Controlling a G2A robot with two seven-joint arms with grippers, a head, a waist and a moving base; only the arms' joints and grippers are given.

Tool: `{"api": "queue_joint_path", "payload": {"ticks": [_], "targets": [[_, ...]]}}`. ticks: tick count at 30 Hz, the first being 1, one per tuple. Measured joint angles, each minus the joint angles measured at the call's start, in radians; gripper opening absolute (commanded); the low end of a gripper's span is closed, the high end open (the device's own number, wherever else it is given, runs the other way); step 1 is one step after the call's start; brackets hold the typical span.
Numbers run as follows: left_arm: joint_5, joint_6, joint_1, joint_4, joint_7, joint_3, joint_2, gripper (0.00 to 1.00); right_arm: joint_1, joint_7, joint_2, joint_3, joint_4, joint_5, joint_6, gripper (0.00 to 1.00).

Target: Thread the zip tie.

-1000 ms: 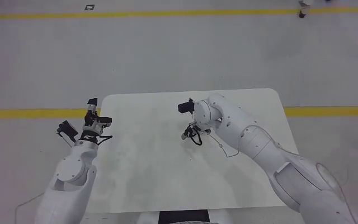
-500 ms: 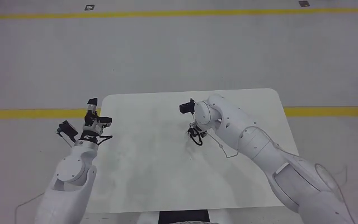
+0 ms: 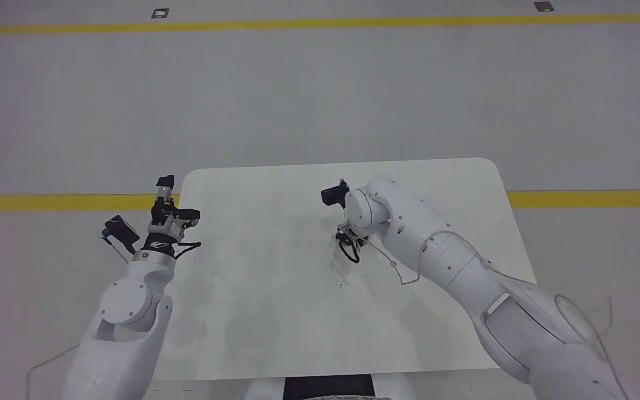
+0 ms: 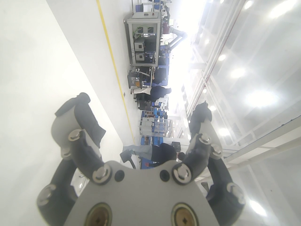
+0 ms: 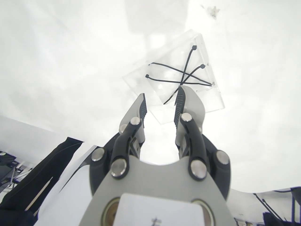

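Right fingers (image 5: 180, 99) first: they're parted, with a modest gap between the ribbed pads and nothing gripped. The right gripper (image 5: 161, 96) points down at the table (image 5: 70, 36), tips low over a clear tray (image 5: 208, 99). And there are the zip ties (image 5: 184, 75), several thin black ones lying loose in that tray, crossed over one another in a rough star with their square heads out toward the rim. From the wrist, one fingertip lines up right at the spot where the ties cross and the other tip sits over the tray's near edge. Whether either pad touches a tie, you cannot tell from here. Beyond the tray, a small white scrap (image 5: 212, 11) lies on the table, well apart from it.

From above, the right gripper (image 3: 345, 240) sits over the middle of the table (image 3: 250, 320), and the arm comes in from the near right corner.

Over to the left fingers (image 4: 82, 118): they're spread wide, dark pads far apart, nothing in between. The left gripper (image 4: 142, 104) looks out along the table edge toward the room. From above, the left gripper (image 3: 165, 198) sits at the table's left edge, near the far corner, well apart from the tray and the ties
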Motion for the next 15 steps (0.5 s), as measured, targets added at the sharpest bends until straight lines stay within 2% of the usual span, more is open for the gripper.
{"api": "queue_joint_path", "payload": {"ticks": [15], "targets": [[0.0,0.0,0.0,0.0,0.0,0.0,0.0,1.0,0.008,-0.04,-0.044,-0.026,0.085,-0.047,0.012,0.25]]}}
